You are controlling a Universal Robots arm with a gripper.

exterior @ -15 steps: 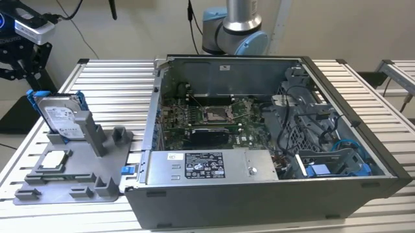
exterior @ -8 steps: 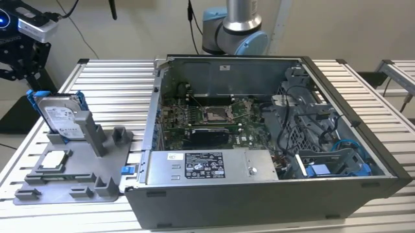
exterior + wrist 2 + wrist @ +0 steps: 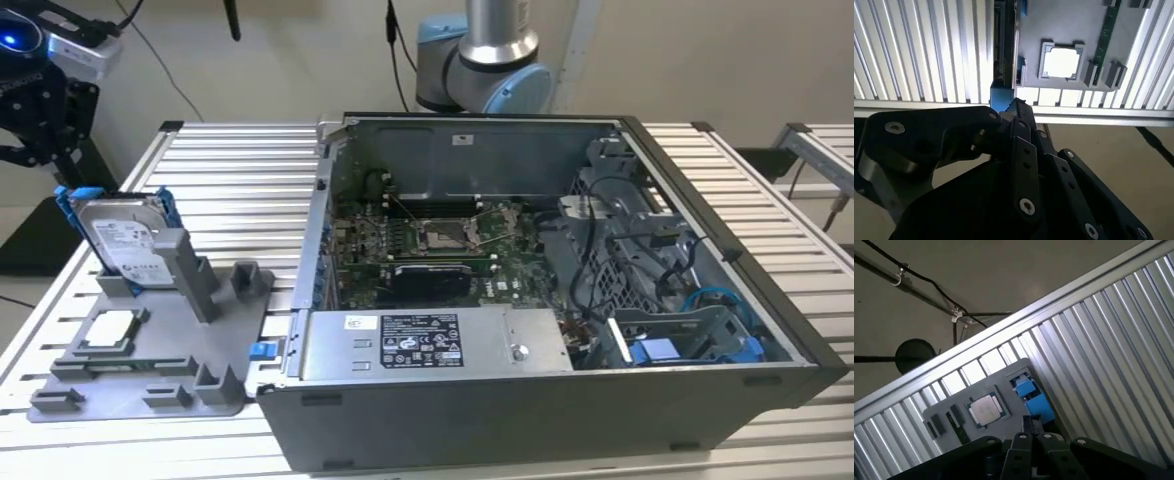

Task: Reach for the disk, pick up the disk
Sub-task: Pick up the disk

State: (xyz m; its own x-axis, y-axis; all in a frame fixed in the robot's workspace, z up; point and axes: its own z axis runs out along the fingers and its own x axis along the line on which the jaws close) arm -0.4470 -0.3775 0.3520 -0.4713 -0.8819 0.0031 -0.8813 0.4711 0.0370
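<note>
Hanging over the far corner of the table (image 3: pixel 227 170) at the exterior view's left, the black claw (image 3: pixel 27 150) sat above the disk (image 3: pixel 127 240) and a little to its left. It was apart from the disk and had nothing in its grasp. It was fully closed.

The disk stood upright on its edge in a slot of a grey holder (image 3: pixel 147 385). Its labelled silver face was in plain sight and the blue bracket ran up both sides. The holder lay flat on the slatted metal table, just beside the open computer case (image 3: pixel 534 400), on the exterior view's left of it. A small square chip (image 3: pixel 110 330) rested in a recess of the holder, nearer the camera than the disk. Behind the case rose the arm's base (image 3: pixel 481 60).

In the second wrist view the claw (image 3: pixel 1015 104) pointed toward the disk (image 3: pixel 1004 50). The disk showed edge-on as a dark strip with a blue end, and the chip (image 3: pixel 1061 61) sat bright in the holder (image 3: pixel 1064 15) beside it, over the table (image 3: pixel 914 50). In the first wrist view the claw (image 3: pixel 1028 422) aimed at the disk's (image 3: pixel 1031 397) blue bracket, with the chip (image 3: pixel 985 410) close by on the holder (image 3: pixel 1004 375). The table's (image 3: pixel 1104 355) slats ran off beyond.
</note>
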